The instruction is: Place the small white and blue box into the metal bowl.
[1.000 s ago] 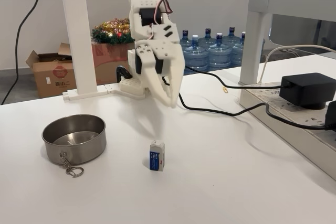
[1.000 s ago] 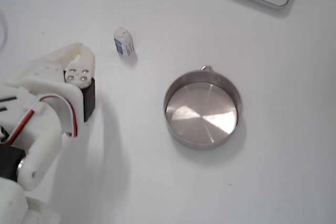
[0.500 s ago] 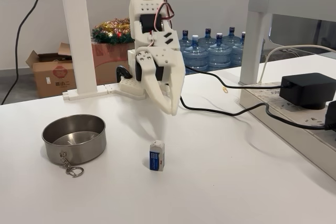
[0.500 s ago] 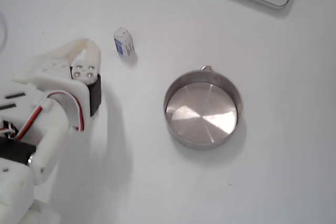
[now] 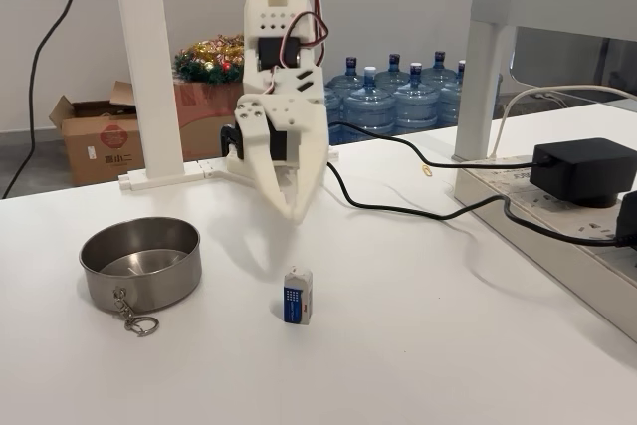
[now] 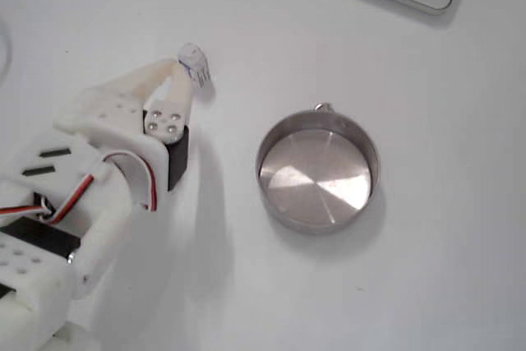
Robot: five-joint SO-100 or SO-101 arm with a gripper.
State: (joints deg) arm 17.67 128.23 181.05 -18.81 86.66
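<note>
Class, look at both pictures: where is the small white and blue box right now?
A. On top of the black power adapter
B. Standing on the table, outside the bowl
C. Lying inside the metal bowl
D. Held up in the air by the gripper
B. The box stands upright on the white table, to the right of the bowl in that fixed view, with the gripper above it and not touching it.

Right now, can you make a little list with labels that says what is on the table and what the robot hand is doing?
box: small white and blue box standing upright on the white table
bowl: metal bowl apart from the box, nothing inside, keyring at its rim
gripper: gripper above the box, not touching it
jaws: look nearly closed, hard to tell
box in bowl: not yet
</note>
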